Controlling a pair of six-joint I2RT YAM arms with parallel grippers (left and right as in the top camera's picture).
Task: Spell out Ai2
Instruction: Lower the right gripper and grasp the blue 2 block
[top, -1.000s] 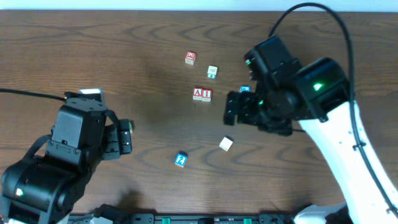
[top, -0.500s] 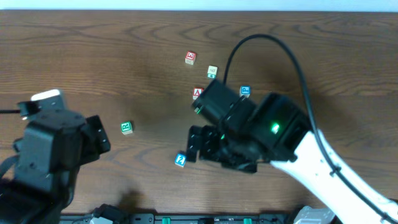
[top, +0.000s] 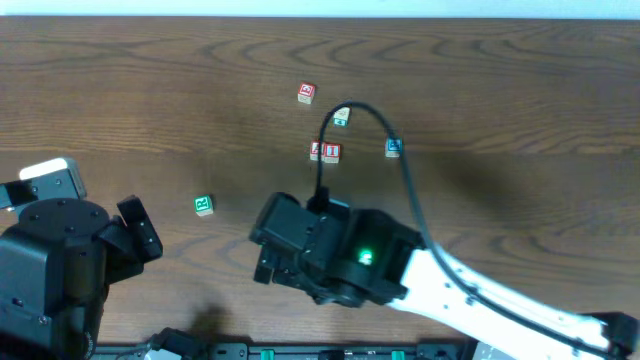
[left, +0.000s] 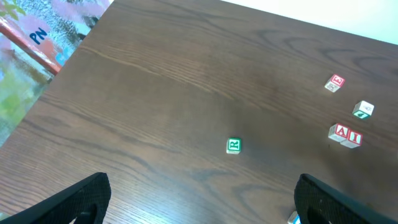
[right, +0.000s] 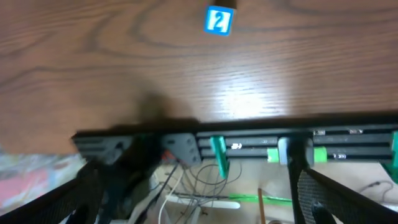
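Observation:
Red "A" and "I" blocks (top: 325, 152) sit side by side at mid-table; they also show in the left wrist view (left: 346, 134). A blue "2" block (right: 218, 20) lies near the table's front edge; in the overhead view my right arm hides it. My right gripper (right: 217, 205) is open and empty, hanging over the front part of the table, above the "2" block; it shows in the overhead view (top: 266, 264). My left gripper (left: 202, 208) is open and empty, low at the front left (top: 135, 232).
A green "R" block (top: 203, 205) lies left of centre. A red block (top: 306, 93), a white-green block (top: 341, 117) and a blue block (top: 394, 148) lie around the "A I" pair. A black rail with cables (right: 249, 146) runs below the front edge.
My right arm has swung from beside the "A I" blocks towards the front edge, covering the "2" block from above. My left arm has drawn back left, uncovering the green "R" block.

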